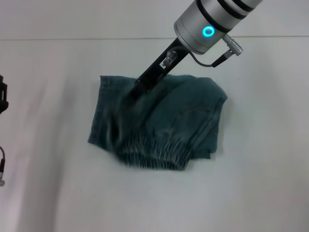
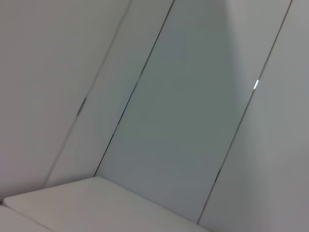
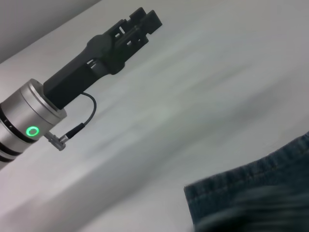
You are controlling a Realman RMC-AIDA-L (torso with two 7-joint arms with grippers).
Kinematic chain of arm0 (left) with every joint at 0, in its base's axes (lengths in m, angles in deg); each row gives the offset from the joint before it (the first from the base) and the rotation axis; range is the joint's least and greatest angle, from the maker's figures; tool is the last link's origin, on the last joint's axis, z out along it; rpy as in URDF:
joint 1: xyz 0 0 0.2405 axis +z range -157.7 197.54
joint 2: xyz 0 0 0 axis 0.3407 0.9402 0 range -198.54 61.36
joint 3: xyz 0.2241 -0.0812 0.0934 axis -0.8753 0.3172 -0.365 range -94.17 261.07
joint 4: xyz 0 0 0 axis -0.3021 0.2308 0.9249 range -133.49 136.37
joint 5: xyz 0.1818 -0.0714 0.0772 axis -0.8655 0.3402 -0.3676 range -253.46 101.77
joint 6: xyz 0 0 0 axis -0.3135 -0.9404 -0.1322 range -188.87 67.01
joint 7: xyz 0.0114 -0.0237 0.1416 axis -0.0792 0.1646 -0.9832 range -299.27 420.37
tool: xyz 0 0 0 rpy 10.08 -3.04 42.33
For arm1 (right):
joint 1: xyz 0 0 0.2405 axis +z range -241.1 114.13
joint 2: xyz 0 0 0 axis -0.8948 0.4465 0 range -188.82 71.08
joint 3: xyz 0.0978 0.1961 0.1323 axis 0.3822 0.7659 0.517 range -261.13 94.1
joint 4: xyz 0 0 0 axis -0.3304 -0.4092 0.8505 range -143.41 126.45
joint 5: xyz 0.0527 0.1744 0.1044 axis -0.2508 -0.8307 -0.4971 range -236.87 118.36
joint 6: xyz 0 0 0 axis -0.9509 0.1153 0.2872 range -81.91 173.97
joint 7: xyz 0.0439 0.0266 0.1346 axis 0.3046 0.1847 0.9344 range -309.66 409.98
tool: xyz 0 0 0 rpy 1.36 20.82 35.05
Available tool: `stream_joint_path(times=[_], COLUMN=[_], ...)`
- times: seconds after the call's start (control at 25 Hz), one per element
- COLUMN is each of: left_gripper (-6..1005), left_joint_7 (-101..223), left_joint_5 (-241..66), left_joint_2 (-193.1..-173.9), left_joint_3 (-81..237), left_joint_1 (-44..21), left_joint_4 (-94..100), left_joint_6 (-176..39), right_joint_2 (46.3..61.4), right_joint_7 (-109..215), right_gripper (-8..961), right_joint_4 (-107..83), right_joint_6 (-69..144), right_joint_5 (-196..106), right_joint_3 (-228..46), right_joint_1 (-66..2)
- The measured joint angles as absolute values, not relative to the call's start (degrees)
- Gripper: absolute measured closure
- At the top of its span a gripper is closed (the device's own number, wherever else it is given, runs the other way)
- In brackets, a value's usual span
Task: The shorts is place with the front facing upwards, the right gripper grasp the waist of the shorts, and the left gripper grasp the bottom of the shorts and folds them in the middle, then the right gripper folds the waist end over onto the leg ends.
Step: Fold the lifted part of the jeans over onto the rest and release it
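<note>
The right gripper [image 1: 134, 92] reached down over the shorts [image 1: 159, 121] in the head view, its fingertips lost in motion blur against the denim, so whether they were parted or closed could not be told. The left side of the shorts and the waist [image 1: 152, 157] were smeared by the same blur. The right arm was cut off by the top edge. Only a dark sliver of the left arm showed at the left edge. In the right wrist view the shorts [image 3: 251, 193] were cut by the bottom and right edges, their lower part blurred. The left gripper [image 3: 145, 19] showed there, its fingers partly open.
</note>
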State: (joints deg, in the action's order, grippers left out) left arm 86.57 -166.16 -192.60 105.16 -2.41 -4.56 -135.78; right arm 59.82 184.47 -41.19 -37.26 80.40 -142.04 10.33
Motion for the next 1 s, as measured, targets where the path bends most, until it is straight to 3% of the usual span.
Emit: stream_joint_path(times=[0.6, 1.0], left_gripper=[490, 490], left_joint_7=[89.1, 89.1], left_joint_5=[-166.3, -166.3], left_joint_2=[-192.60, -192.60], left_joint_3=[104.5, 104.4], left_joint_1=[-2.4, -2.6], left_joint_4=[-3.2, -3.2], left_joint_6=[-135.2, -133.2], right_joint_2=[59.02, 60.89], right_joint_7=[181.9, 175.9], right_gripper=[129, 138], right_joint_4=[-48.2, -56.9], right_joint_6=[-46.4, -53.3], right_joint_5=[83.6, 89.5], right_joint_3=[-142.9, -152.3], right_joint_1=[8.6, 2.9])
